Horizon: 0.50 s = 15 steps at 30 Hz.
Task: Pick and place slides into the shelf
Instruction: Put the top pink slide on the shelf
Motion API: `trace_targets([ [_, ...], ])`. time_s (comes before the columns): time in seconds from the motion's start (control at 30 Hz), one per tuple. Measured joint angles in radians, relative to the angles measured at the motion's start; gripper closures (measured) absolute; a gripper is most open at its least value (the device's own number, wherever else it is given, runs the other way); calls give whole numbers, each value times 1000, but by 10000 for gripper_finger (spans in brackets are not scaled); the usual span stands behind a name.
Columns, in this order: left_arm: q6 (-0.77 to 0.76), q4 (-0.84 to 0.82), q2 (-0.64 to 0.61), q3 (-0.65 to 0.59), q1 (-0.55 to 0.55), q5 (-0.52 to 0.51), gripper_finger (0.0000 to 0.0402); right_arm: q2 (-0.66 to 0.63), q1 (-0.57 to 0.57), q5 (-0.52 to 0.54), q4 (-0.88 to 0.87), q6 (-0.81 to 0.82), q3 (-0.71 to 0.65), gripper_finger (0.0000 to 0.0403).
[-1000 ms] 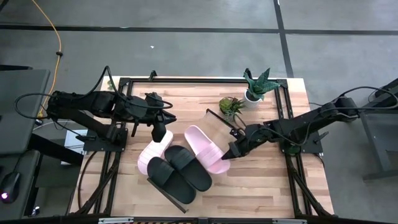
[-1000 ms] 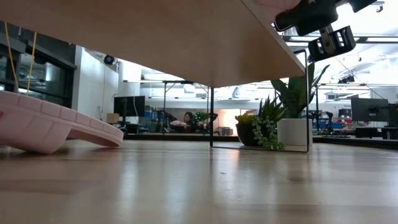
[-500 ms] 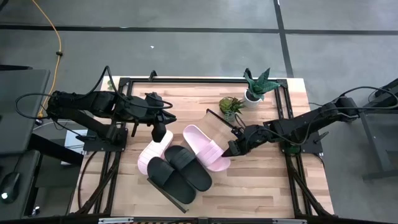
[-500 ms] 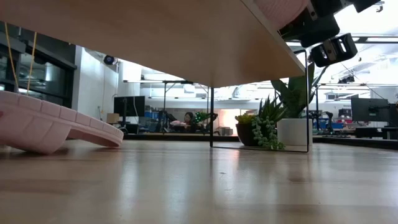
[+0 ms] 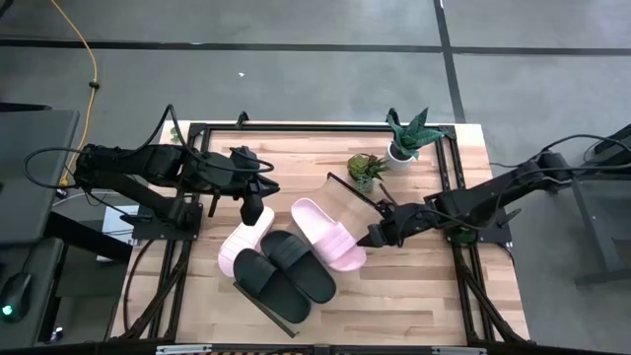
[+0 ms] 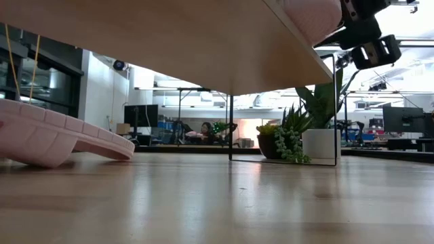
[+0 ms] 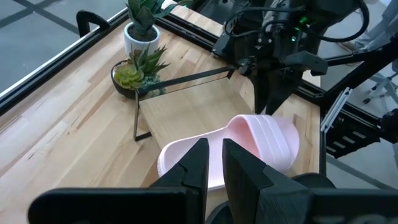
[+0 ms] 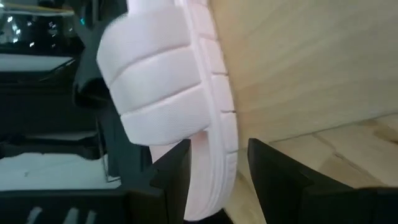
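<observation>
Four slides are in play, two pink and two matte black, all but one pink one on the shelf (image 5: 347, 197), a flat light-wood board in a thin black metal frame sitting at an angle across the middle of the butcher-block worktop (image 5: 414, 296). The right claw (image 5: 373, 237) is at the toe end of one pink slide (image 5: 328, 233), its fingers set either side of the sole edge with a gap showing in the right wrist view, so not clamped tight; whether they actually press the foam I cannot tell. That slide has a wide strap moulded in three soft ridges and a notched sole rim, smooth matte foam throughout. The second pink slide (image 5: 243, 244) lies toward the worktop's left edge, partly under the left claw (image 5: 253, 212), which hovers over its heel end with its two dark fingers nearly together and nothing between them. The black pair (image 5: 286, 274) sits side by side toward the near edge, broad plain straps, no logo legible. Toward the far right corner stand two potted plants: a spiky one in a white pot (image 5: 401, 151) and a succulent in a dark bowl (image 5: 365, 168).
</observation>
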Motion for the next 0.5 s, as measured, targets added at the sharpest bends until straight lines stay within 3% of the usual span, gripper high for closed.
trace_targets([
  [0.3, -1, -3, 0, 0, 0, -1, 364, -78, 46, 105, -61, -43, 7, 253],
  [0.5, -1, -21, 15, 0, 0, -1, 364, -31, 42, 144, -313, -206, 191, 283],
])
